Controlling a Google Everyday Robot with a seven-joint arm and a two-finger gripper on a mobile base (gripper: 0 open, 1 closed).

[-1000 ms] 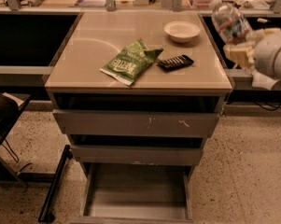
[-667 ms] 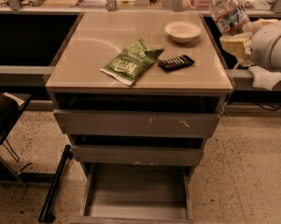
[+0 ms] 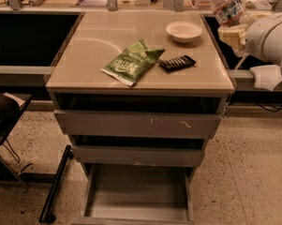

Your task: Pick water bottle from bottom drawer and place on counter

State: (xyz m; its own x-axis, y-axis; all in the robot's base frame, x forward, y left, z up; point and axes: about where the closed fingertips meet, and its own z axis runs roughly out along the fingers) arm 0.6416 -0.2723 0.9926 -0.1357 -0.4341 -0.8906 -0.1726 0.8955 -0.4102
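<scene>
Higher than a second ago, the water bottle [image 3: 226, 4] tilts in the air beyond the right rear corner of the bench [image 3: 93, 36]. On the bench lie a green chip bag [image 3: 132, 63], black remote [image 3: 177, 63] and white bowl [image 3: 183, 31]; below, the bottom drawer [image 3: 138, 198] stands pulled out. At right, the pincer [image 3: 232, 31] clasps the bottle's lower end.

1. We count one gripper [image 3: 232, 30], up at the right beside the counter [image 3: 107, 46], clamped on one bottle [image 3: 225, 1].
2. One counter, and on it we spot one bag [image 3: 131, 62], one bowl [image 3: 183, 31] and one remote [image 3: 177, 63].
3. Three drawers [image 3: 137, 124], the bottom drawer [image 3: 138, 198] among them.
</scene>
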